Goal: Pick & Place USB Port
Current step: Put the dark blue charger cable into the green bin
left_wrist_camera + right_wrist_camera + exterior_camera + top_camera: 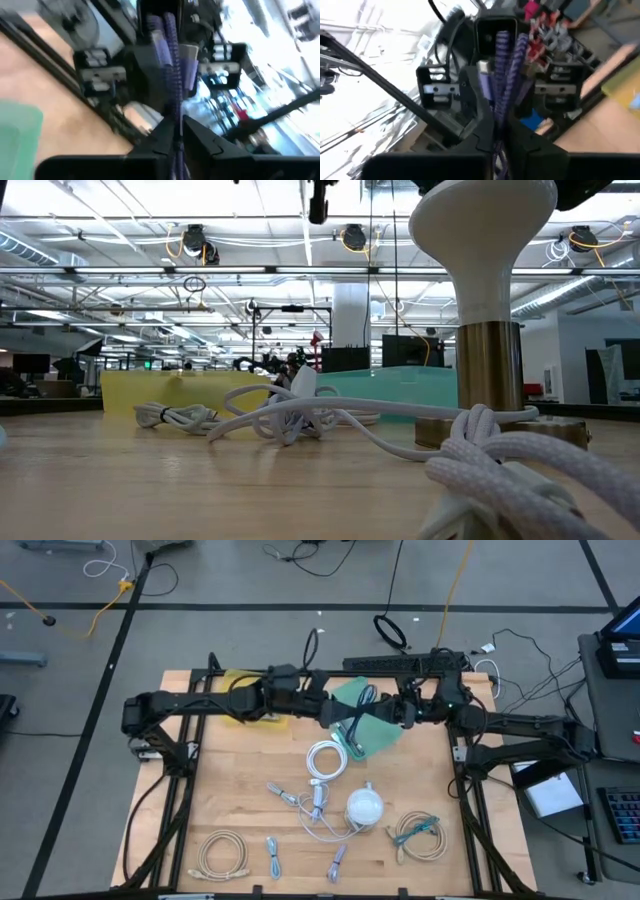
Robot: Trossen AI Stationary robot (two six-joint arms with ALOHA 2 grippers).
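Above the green bin (pixel 375 725), both end effectors are clamping one purple cable (pixel 170 65): left end effector (pixel 179 131), right end effector (pixel 496 131). Releasing one side first should prevent snagging.

Two dark, slender arms are showing matte black segments and bulkier joint housings; black cables are trailing along the links; each wrist is carrying wedge-shaped black fingers (pixel 165 137) on a wide black bar.
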